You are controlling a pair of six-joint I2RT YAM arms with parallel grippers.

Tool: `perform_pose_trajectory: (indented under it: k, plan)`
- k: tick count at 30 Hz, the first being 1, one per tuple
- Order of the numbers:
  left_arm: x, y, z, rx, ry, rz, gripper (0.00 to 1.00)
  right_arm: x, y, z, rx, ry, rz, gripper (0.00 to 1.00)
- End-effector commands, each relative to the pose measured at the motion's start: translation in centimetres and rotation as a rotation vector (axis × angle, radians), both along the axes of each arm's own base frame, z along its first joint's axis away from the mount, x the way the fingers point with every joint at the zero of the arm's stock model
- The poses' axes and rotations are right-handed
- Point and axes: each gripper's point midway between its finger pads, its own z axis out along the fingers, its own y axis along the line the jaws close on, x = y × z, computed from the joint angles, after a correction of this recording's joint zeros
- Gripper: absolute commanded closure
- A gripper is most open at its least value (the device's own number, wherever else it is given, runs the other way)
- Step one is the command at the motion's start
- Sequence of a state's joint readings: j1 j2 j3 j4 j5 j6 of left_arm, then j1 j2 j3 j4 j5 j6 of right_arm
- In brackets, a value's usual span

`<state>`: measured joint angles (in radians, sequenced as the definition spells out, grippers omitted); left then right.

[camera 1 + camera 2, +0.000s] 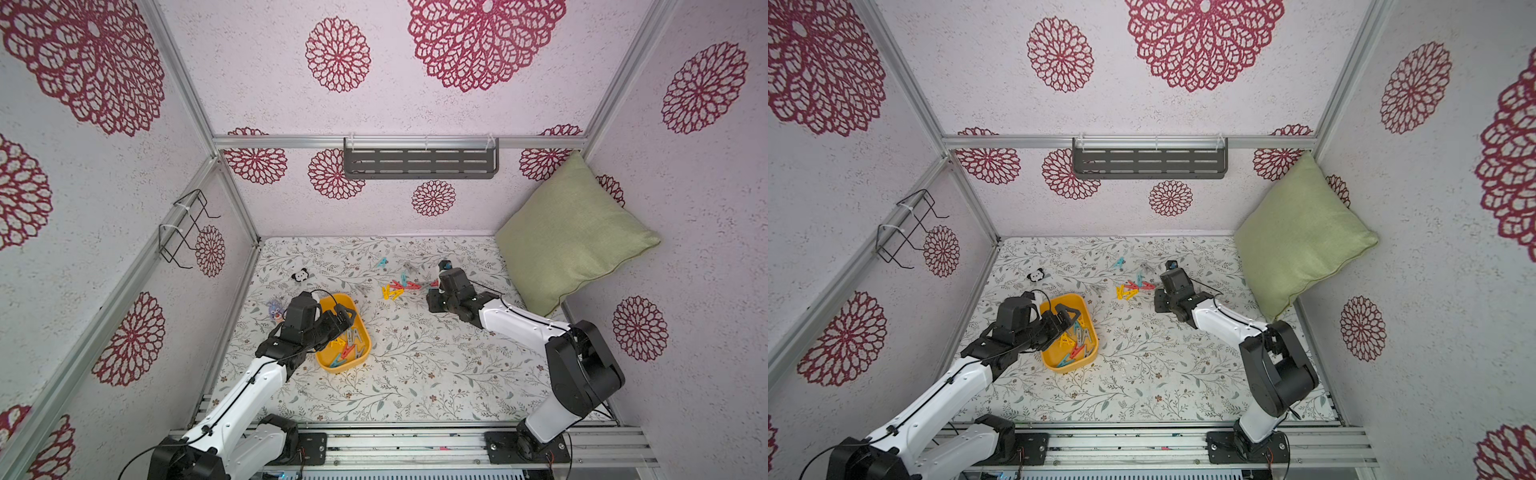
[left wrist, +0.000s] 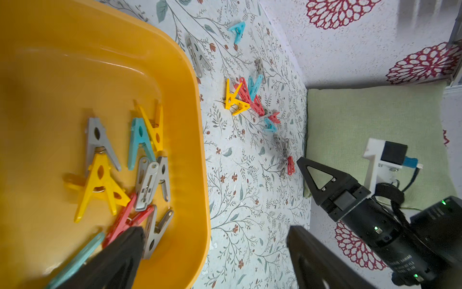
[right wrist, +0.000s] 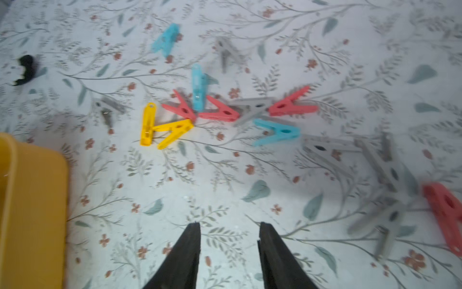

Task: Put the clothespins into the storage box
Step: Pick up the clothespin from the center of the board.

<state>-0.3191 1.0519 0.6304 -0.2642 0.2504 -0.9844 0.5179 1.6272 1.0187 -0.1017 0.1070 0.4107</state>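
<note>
1. Left gripper [image 2: 215, 230]: the jaws stand wide apart and hold nothing. One finger [image 2: 117, 257] is over the inside of the storage box [image 2: 75, 75]. The other finger [image 2: 310, 260] is outside the box's right wall, above the surface [image 2: 250, 200].
2. Right gripper [image 3: 228, 224]: the jaws are partly apart. Only bare surface shows in the gap, so nothing is held. The gripper is just right of the loose pile and well apart from the box.
3. Storage box: a yellow tub with no lid, left of centre on the surface in both top views [image 1: 332, 368] [image 1: 1052, 359]. The left gripper [image 1: 345, 318] hangs over it.
4. Clothespins [image 2: 105, 180] in the box: about ten, in yellow, teal, grey and red. They lie in a loose heap toward the near end. The far end of the box floor is bare.
5. Clothespins still on the surface:
   - The main cluster [image 1: 399, 287] lies right of the box and farther back, between the box and the right gripper. Its yellow, red, teal and grey pieces touch or overlap.
   - A lone teal piece [image 1: 381, 262] and a grey piece [image 1: 411, 268] lie farther back.
   - Another grey piece [image 1: 361, 289] lies just beyond the box's far right corner.
   - A red piece [image 3: 445, 212] and several grey ones lie beside the right gripper. They are blurred.
6. Other items: a panda toy [image 1: 300, 275] and a purple plush figure [image 1: 274, 309] lie left of the box. A green cushion [image 1: 573, 237] leans in the far right corner.
</note>
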Motion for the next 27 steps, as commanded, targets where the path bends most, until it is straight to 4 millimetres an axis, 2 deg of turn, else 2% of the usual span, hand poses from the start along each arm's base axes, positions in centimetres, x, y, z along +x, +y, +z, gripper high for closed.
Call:
perform_pose_trajectory:
  k: [1, 4, 10, 27]
  plan:
    - [1.5, -1.6, 1.7, -0.015, -0.068, -0.02, 0.03, 0.9, -3.2, 1.1, -0.002, -0.042, -0.087, 0.56]
    - [1.8, -3.0, 1.7, -0.013, -0.068, -0.051, 0.03, 1.0, -5.9, -0.5, -0.023, -0.008, -0.142, 0.56]
    - [2.3, -4.9, 1.2, -0.011, -0.06, -0.088, 0.03, 0.8, -8.6, -2.9, -0.052, 0.045, -0.188, 0.6]
    - [2.7, -5.8, 0.3, 0.0, -0.043, -0.105, 0.03, 1.1, -10.6, -6.8, -0.15, 0.106, -0.225, 0.66]
